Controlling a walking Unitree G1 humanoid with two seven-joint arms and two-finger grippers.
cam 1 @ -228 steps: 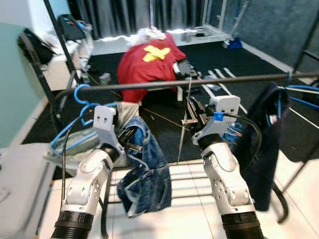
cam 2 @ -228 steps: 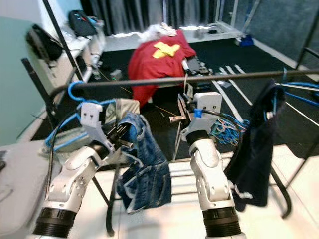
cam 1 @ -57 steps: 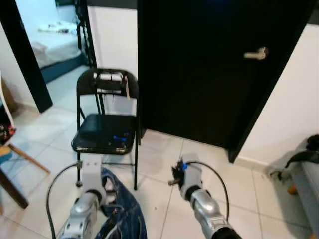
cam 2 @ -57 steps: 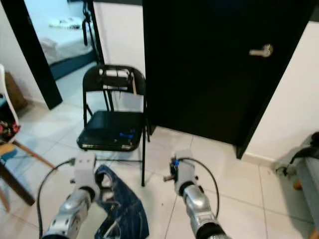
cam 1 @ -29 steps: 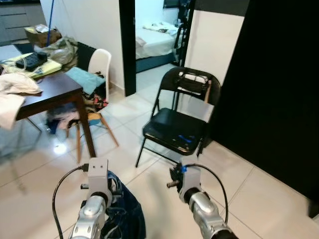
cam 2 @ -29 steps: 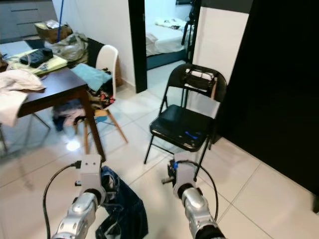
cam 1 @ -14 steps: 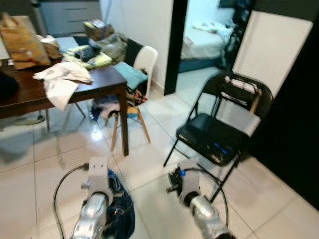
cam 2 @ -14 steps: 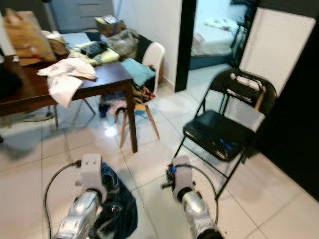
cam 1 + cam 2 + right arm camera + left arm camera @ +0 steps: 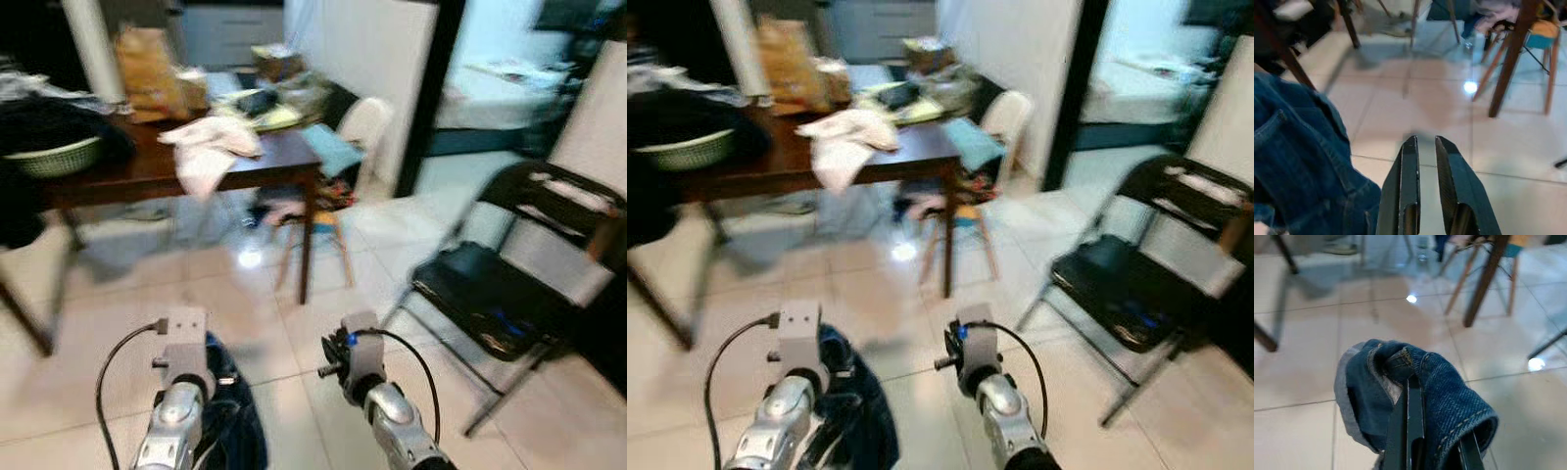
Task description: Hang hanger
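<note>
Blue denim jeans (image 9: 1444,391) are bunched around my left gripper (image 9: 1413,382), which is shut on the fabric. In the eye views the jeans (image 9: 230,421) hang below my left wrist (image 9: 184,338), low over the tiled floor. My right gripper (image 9: 1425,142) points at the floor with its two black fingers close together and nothing between them. The jeans (image 9: 1298,161) hang beside it. My right wrist (image 9: 358,354) is held low, next to the left one.
A dark wooden table (image 9: 167,168) ahead on the left carries clothes, a paper bag and a green basket (image 9: 54,157). A white chair (image 9: 367,122) stands behind the table. On the right is a black folding chair (image 9: 500,294). Tiled floor lies between.
The whole view has swung left: the table now sits ahead and the folding chair has slid to the right. Both arms have moved and come down lower, and the jeans stay in the left gripper.
</note>
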